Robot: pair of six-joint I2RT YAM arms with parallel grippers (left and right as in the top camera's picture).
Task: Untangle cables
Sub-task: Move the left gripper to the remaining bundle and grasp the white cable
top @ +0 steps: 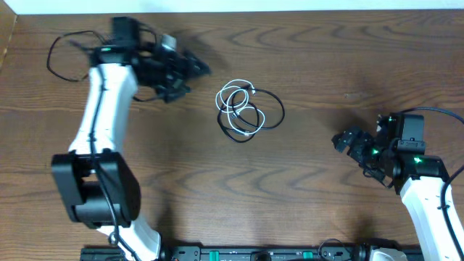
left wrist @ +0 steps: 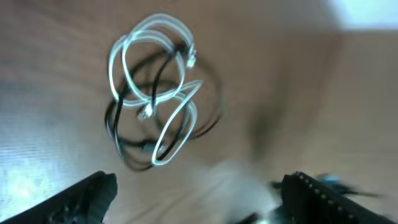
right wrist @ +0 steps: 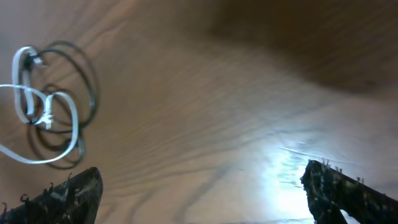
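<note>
The left hand (top: 187, 77) is spread wide and holds nothing. In its wrist view the two dark fingers (left wrist: 87, 198) sit at the bottom corners with bare wood between them. It hangs over the far left part of the worktop (top: 326, 58), pointing right toward the cables (top: 248, 110) but apart from them.

The right hand (top: 348, 142) is also spread wide and empty, with its fingers (right wrist: 67, 196) far apart. It is at the right side of the worktop, aimed left at the cables and well apart from them.

The cables lie flat near the middle of the worktop, between the two hands, in one loose coiled tangle. The white cable (top: 233, 101) makes several overlapping loops that stretch from the far side toward the near side. One small plug (top: 251, 90) on the far side points toward the near side. The black cable (top: 274, 109) loops through the white one and bulges out to the right. I cannot tell whether the black loops are one cord or two. As a whole the tangle is roughly round, with no clear long axis.
</note>
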